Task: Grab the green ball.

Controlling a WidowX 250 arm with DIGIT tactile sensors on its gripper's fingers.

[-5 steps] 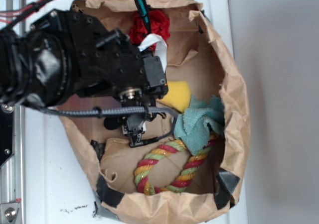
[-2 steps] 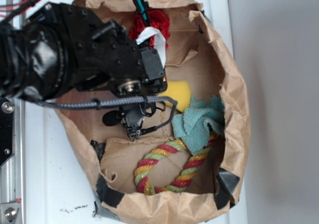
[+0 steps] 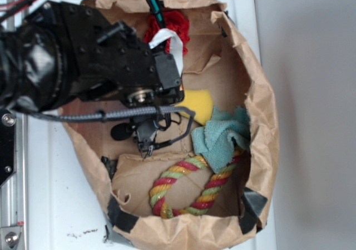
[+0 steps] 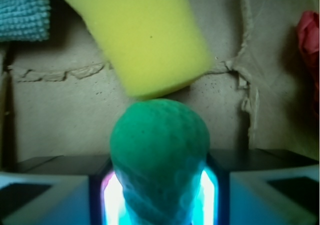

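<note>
Wrist view: gripper (image 4: 159, 185) clamped on ball (image 4: 159, 150)
Room: sponge (image 4: 145, 35) touching at 12 o'clock
Ball: dimpled, matte green

Arm (image 3: 83, 61): glossy black housings with screws; braided grey cable (image 3: 111, 115) below; black gripper (image 3: 146, 144).

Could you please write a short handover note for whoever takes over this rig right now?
Gripper: shut on the small mint-green dimpled ball, which sits between the two fingers in the wrist view; the exterior view hides it under the arm.
Location: inside the brown paper bag, just in front of the yellow sponge block, with the teal terry cloth and the red, yellow and green rope ring nearby.
Done: ball grasped.
Left: confirm the hold is secure and lift clear of the bag.
</note>
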